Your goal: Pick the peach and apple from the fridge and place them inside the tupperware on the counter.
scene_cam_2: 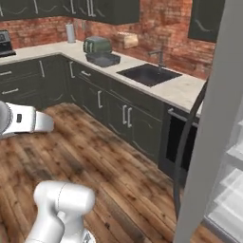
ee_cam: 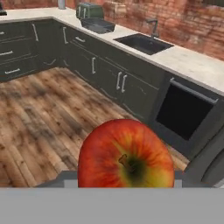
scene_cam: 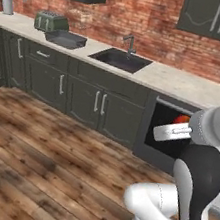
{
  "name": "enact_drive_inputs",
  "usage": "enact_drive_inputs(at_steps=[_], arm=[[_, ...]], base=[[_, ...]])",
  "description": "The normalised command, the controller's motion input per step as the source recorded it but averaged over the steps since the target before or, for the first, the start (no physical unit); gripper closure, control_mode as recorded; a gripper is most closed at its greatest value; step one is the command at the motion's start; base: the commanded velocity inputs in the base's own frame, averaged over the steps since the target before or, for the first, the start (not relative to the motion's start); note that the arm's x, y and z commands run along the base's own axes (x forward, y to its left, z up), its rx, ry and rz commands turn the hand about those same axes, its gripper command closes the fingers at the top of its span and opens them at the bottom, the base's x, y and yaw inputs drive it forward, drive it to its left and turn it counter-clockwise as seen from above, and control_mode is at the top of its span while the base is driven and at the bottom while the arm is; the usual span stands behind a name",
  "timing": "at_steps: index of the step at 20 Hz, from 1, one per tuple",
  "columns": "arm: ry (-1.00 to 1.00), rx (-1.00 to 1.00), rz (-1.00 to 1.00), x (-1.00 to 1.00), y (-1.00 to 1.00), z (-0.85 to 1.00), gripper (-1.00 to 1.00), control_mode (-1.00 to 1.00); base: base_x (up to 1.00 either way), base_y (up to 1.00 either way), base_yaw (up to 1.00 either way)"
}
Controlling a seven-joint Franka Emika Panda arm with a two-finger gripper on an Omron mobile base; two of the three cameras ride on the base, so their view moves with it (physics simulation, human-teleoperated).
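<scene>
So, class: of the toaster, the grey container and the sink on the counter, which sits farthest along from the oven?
The toaster. It stands at the far end, beyond the container; the sink lies closest to the oven.

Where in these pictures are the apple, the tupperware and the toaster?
apple (ee_cam: 126, 155): hand view, middle of its red skin.
tupperware (scene_cam: 66, 39): left base view, its dark front wall.
toaster (scene_cam_2: 97, 45): right base view, its green side.
</scene>
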Motion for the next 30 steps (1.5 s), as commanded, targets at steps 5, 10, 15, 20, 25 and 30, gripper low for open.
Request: enact_drive_inputs(at_steps=[5, 10, 15, 20, 25, 30], arm=[[0.0, 0.0, 0.0, 0.0, 0.0, 0.0, 1.0, 1.0], [0.0, 0.0, 0.0, 0.0, 0.0, 0.0, 1.0, 1.0], [0.0, 0.0, 0.0, 0.0, 0.0, 0.0, 1.0, 1.0], [0.0, 0.0, 0.0, 0.0, 0.0, 0.0, 1.0, 1.0], [0.0, 0.0, 0.0, 0.0, 0.0, 0.0, 1.0, 1.0], [0.0, 0.0, 0.0, 0.0, 0.0, 0.0, 1.0, 1.0]], base=[[0.75, 0.63, 0.19], [0.98, 0.16, -0.21], [1.0, 0.23, -0.28], [1.0, 0.67, -0.07], [1.0, 0.77, 0.0], [1.0, 0.69, -0.16]])
